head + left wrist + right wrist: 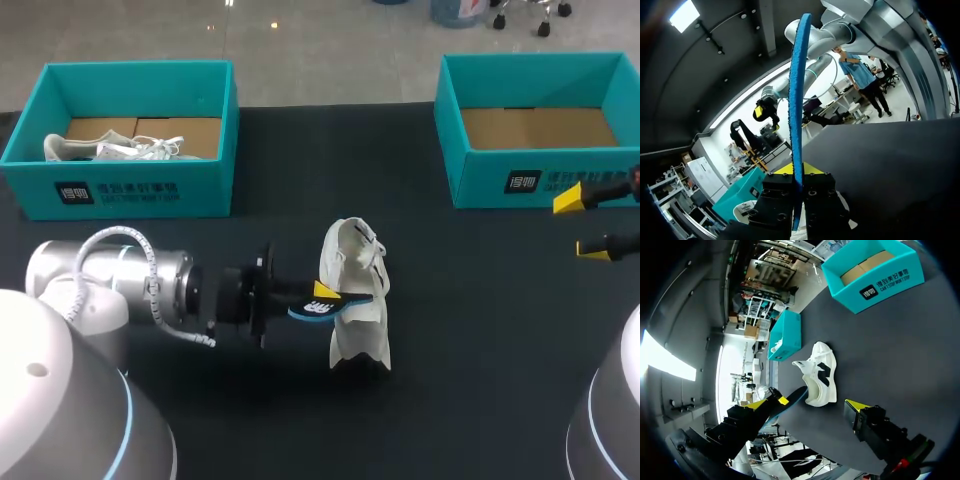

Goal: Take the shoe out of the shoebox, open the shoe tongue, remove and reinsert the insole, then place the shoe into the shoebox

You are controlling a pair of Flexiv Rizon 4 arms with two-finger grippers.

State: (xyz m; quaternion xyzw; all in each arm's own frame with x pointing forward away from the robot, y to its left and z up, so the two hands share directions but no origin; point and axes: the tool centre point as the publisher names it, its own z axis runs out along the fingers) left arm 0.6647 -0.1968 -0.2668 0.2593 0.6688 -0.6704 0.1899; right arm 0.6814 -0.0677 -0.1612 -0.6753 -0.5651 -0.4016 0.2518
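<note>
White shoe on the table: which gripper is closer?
Left. The left gripper sits beside the white shoe, pinching the blue insole; the right gripper hangs far off by the empty shoebox.

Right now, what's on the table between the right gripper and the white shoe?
Nothing: in the head view the table between the right gripper and the shoe is bare. The right wrist view shows the same.

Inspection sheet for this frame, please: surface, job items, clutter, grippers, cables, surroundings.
Surface: dark table.
Job's things: white shoe stands mid-table; blue insole reaches to it, insertion unclear; left shoebox holds a second shoe; right shoebox shows only cardboard floor.
Clutter: nothing seen.
Grippers: left gripper shut on the insole; right gripper open, beside the right shoebox.
Cables: white hose loops along the left arm.
Surroundings: lab with people and a wheeled chair beyond the table.
</note>
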